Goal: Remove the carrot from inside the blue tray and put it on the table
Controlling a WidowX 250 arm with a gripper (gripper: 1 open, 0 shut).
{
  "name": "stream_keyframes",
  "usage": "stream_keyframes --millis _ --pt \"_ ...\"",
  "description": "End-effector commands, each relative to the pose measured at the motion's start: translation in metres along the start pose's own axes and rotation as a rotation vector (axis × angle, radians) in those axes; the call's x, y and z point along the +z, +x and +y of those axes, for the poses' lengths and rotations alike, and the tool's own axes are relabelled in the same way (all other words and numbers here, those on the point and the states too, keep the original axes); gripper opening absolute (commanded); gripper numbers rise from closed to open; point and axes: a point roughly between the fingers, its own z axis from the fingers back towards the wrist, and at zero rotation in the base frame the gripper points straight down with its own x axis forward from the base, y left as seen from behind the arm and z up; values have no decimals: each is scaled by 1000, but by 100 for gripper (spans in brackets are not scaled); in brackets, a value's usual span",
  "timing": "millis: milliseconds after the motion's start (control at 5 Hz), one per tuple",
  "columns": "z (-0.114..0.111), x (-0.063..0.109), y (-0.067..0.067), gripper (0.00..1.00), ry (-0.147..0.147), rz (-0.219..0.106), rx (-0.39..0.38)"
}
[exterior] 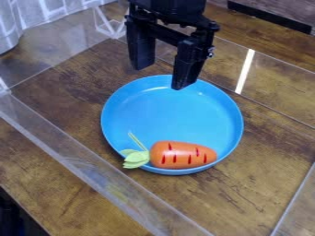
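The carrot is seen lying in the near part of the blue tray, long axis left-right, leaves leftward. The end effector, spread and empty, is poised above the tray's far side.

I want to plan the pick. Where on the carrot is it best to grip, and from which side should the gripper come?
Probably the orange middle of the carrot, coming from straight above. It lies flat in the tray, near the front rim, long axis left to right, leaves at the left. The open gripper hangs above the far side, so it must come toward the camera. Close across the short width; the leaves look too thin.
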Motion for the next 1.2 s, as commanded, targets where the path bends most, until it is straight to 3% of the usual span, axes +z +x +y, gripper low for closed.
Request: stream_keyframes --millis 0,200,400,600,1000 --pt "-2 -7 -1 100 1 9 -48" --pt "-5 -15 -1 100 3 16 -114" --pt "-7 -29 -1 100 11 15 -229" --pt "-10 -51 -1 100 23 13 -328" --pt "-14 -97 4 100 49 18 -441"
